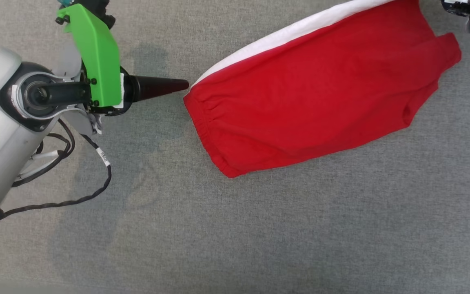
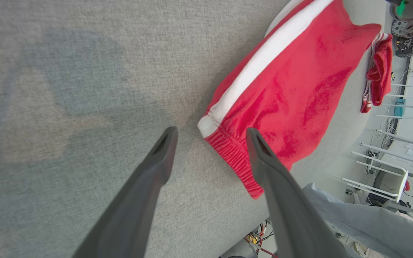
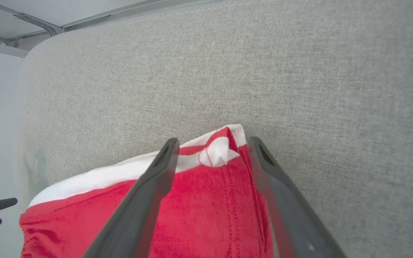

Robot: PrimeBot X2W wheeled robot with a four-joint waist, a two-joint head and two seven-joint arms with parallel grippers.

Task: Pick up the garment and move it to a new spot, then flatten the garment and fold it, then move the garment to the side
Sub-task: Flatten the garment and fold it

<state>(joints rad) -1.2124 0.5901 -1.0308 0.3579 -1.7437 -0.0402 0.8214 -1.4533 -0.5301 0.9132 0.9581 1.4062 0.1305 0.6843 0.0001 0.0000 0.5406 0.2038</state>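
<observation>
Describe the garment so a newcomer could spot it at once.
On the grey fabric surface, between the left claw and right claw, lie the flat red shorts. Their gathered waistband and broad white side stripe set them apart from the bunched red cloth at the surface's edge.

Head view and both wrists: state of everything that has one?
garment: lying flat on the grey table, gripped by neither tool.
left tool: open, empty, at the waistband end.
right tool: open, straddling the garment's hem corner, not clamped.
second red cloth: bunched, beyond the table.
</observation>
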